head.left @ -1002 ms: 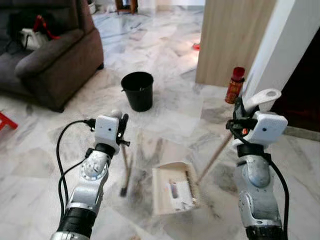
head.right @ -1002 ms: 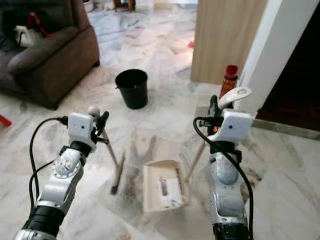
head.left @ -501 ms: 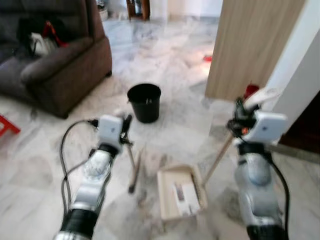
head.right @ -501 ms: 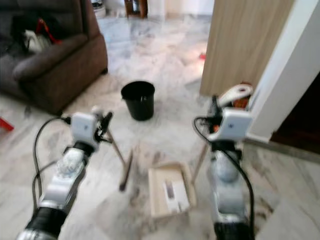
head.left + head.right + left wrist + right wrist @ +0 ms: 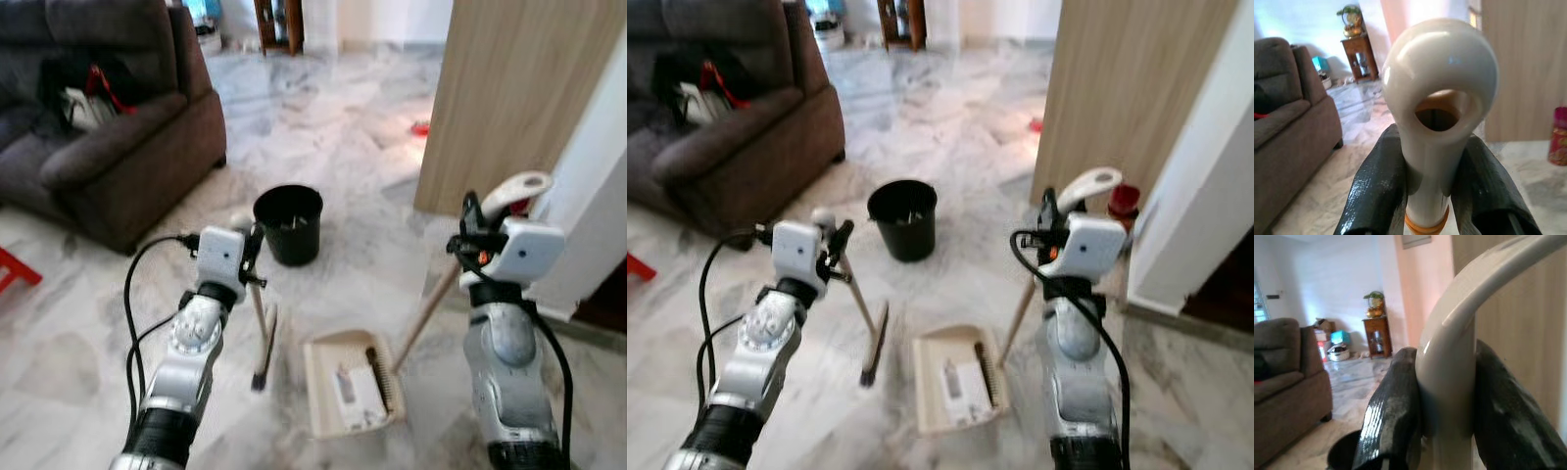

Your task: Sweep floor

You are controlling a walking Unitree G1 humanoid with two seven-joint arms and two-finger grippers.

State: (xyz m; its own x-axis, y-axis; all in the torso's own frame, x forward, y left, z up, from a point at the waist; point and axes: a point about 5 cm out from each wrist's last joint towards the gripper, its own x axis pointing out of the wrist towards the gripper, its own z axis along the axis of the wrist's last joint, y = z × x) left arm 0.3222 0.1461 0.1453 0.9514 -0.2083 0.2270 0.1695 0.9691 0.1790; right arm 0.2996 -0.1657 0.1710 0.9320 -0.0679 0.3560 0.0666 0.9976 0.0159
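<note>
Marble floor [image 5: 88, 333], white with grey veining, is the thing being swept, and the job looks well under way rather than finished. The left gripper [image 5: 1431, 196] has its jaws clamped on the cream plastic handle of a long-handled broom [image 5: 865, 328], whose dark bristle head touches the floor just left of the cream long-handled dustpan [image 5: 955, 377]. The right gripper [image 5: 1442, 416] has its jaws closed around the dustpan's curved cream handle top, its wooden shaft slanting down to the pan lying flat on the floor. Some pale litter already lies in the pan, so I judge at least one gather is done; what remains is probably more sweeping and emptying into the round black plastic bin [image 5: 288, 223] standing just beyond. A red canister [image 5: 1125, 201] stands by the white wall corner, near the wooden panel [image 5: 519, 98]. Whether fine dust remains on the veined marble is hard to tell, and the bin's contents cannot be made out clearly.
</note>
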